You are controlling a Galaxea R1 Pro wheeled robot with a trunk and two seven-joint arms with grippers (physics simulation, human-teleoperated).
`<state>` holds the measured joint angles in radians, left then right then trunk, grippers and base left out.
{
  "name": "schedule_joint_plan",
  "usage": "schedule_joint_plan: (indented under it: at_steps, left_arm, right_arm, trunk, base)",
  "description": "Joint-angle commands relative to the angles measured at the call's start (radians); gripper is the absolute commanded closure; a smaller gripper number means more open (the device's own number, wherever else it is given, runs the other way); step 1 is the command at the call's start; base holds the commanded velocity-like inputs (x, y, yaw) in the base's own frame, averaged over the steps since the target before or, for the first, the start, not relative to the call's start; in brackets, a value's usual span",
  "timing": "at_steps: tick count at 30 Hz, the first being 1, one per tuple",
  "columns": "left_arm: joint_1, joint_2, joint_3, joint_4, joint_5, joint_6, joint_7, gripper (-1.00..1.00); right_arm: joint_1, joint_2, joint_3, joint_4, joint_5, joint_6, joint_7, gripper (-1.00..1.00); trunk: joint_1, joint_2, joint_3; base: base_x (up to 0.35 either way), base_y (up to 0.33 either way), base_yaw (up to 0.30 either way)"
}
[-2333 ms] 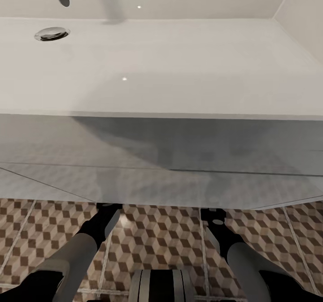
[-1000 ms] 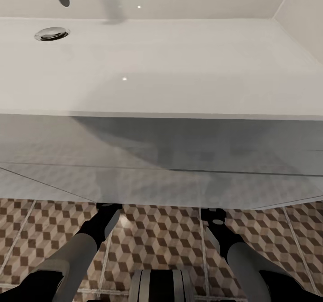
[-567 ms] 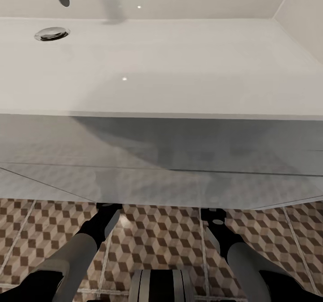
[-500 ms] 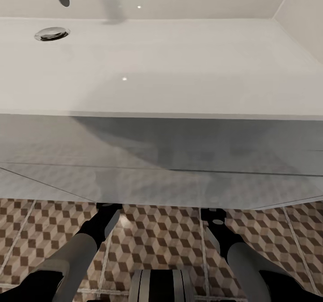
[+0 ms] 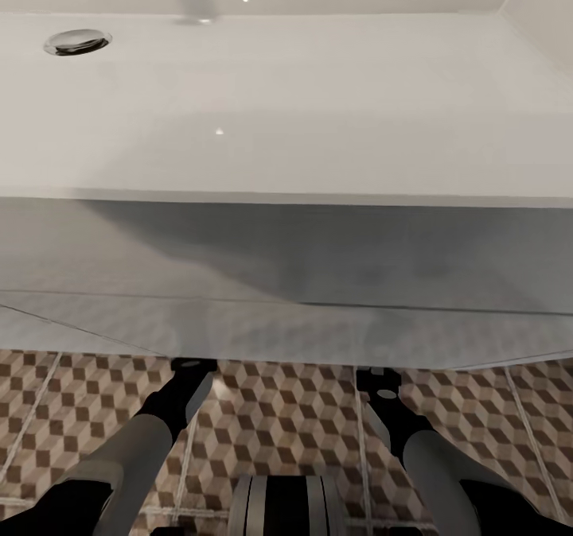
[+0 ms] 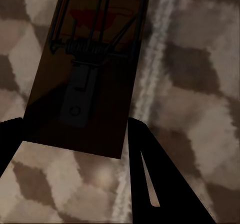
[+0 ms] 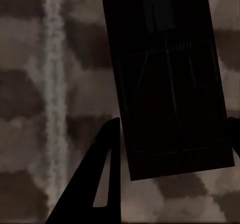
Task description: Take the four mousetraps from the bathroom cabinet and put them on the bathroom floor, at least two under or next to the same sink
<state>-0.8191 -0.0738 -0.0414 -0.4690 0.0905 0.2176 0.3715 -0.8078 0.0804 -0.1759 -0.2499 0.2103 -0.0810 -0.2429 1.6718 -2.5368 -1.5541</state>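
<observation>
In the left wrist view a dark brown mousetrap with a metal spring and bar sits between my left gripper fingers, which press its two long edges just above the cube-patterned bathroom floor. My right gripper is shut the same way on a second mousetrap, over the floor. In the head view both forearms reach down in front of the white sink, and their gripper ends pass under the lower edge of its vanity front. The cabinet is in view.
The sink basin has a metal drain at the far left and a raised wall at the far right. The vanity's flat panels hang over the patterned floor close ahead of my base. A pale grout line runs beside the left trap.
The whole head picture has shifted: the sink and vanity now sit slightly higher in view, so the camera moved. Both arms keep the same place.
</observation>
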Motion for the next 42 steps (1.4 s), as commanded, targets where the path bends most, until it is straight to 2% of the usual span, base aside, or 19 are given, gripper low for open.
schedule_joint_plan:
  at_steps: [1,3,30,38,42]
  left_arm:
    - [0.000,0.001,-0.005,-0.002,0.005,0.006,0.006,1.00]
    - [0.000,0.001,-0.005,-0.002,0.005,0.006,0.006,1.00]
    - [0.000,0.002,-0.003,-0.002,0.005,0.006,0.006,1.00]
    - [0.000,0.003,-0.002,-0.002,0.005,0.006,0.006,1.00]
    - [0.000,0.004,-0.002,-0.002,0.005,0.006,0.007,1.00]
  right_arm:
    - [-0.001,0.001,-0.008,0.001,0.009,-0.004,-0.001,1.00]
    - [-0.001,0.001,-0.007,0.001,0.009,-0.004,-0.001,1.00]
    - [-0.001,0.001,-0.004,0.001,0.014,-0.005,-0.001,1.00]
    - [-0.001,0.001,-0.004,0.001,0.014,-0.005,-0.001,1.00]
    - [-0.001,0.001,-0.004,0.001,0.014,-0.005,-0.001,1.00]
  trunk:
    - [0.000,0.000,-0.005]
    - [0.001,-0.001,-0.012]
    - [0.001,-0.001,-0.012]
    - [0.005,-0.003,-0.043]
    - [0.005,-0.003,-0.043]
  base:
    - [0.000,0.000,0.000]
    - [0.000,0.000,0.000]
    - [0.000,0.000,0.000]
    - [0.000,0.000,0.000]
    - [0.000,0.000,0.000]
